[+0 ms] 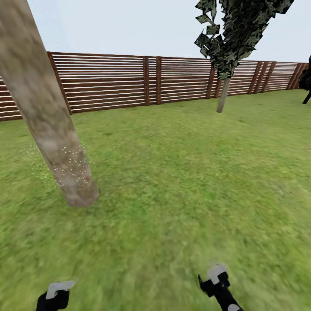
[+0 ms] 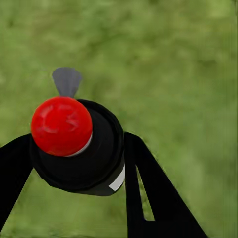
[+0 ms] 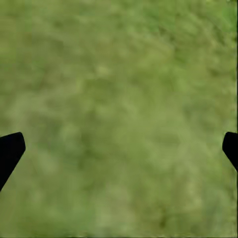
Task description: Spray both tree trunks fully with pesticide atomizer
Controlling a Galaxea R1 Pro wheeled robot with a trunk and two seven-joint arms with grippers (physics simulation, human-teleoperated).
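Note:
In the left wrist view my left gripper [image 2: 77, 158] is shut on the pesticide atomizer [image 2: 62, 126], a black body with a red round cap and a grey nozzle, held over grass. The left gripper [image 1: 56, 294] sits at the bottom edge of the head view, short of the near tree trunk [image 1: 65, 160]. That trunk is thick, pale and mottled, with fine pale specks on its lower part. A second tree trunk [image 1: 223, 96] stands far off by the fence under a grey-green crown [image 1: 237, 30]. My right gripper [image 1: 217, 278] [image 3: 119, 148] is open over bare lawn. The paved floor is out of view.
Green garden lawn [image 1: 181, 172] stretches from me to a brown slatted fence [image 1: 129, 80] along the back. A dark shape [image 1: 306, 82] stands at the far right edge. Open grass lies between the two trees.

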